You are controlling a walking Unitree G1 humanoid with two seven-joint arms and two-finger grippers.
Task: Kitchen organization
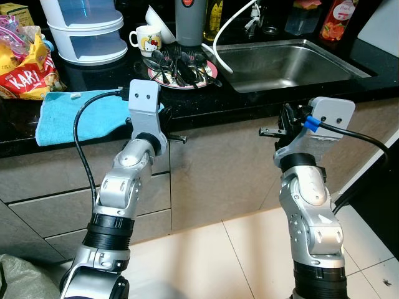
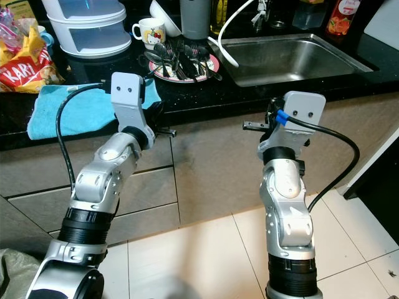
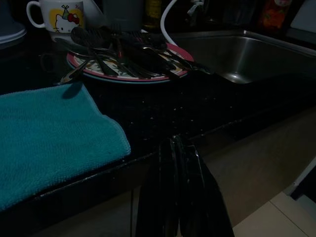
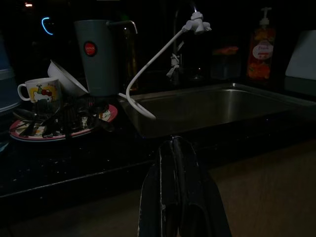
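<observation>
A pink-rimmed plate (image 1: 212, 75) piled with several dark spoons and forks (image 1: 177, 62) sits on the black counter (image 1: 249, 99), left of the steel sink (image 1: 287, 62). A Hello Kitty mug (image 1: 146, 40) and a tilted white bowl (image 1: 161, 23) stand behind it. A blue towel (image 1: 75, 115) lies at the counter's front edge. My left gripper (image 3: 177, 148) is shut and empty, held at the counter edge just right of the towel. My right gripper (image 4: 173, 143) is also shut and empty, hovering in front of the cabinet below the sink.
A grey tumbler (image 1: 190, 22), a white tiered container (image 1: 84, 28) and snack bags (image 1: 25, 68) line the back and left of the counter. A white hose (image 1: 227, 31) curves into the sink. A soap bottle (image 1: 340, 18) stands at the far right. Cabinet drawers (image 1: 50, 205) sit below.
</observation>
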